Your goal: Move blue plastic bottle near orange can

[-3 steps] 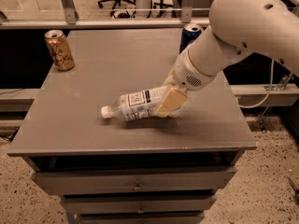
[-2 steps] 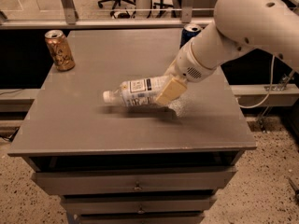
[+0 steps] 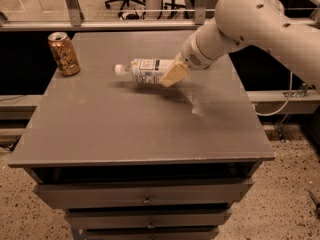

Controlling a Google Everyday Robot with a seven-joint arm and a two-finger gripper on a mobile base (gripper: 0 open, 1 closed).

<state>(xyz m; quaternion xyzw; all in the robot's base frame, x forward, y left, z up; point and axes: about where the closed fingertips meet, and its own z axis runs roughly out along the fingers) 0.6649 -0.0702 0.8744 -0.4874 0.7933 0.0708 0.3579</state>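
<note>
While the grey worktop (image 3: 125,134) carries the orange can (image 3: 63,54) upright at its far-left corner, you have the blue plastic bottle (image 3: 145,70) held sideways above the far middle. Its cap points toward the can but is well apart from it, so I judge the carry about half done, with the approach and set-down left. Your end effector (image 3: 172,75) is clamped narrow around the bottle's base end.

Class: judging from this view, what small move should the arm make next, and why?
Probably carry the blue plastic bottle left toward the orange can. The gripper holds it horizontal above the middle of the table, cap toward the can, with a wide gap between them.
</note>
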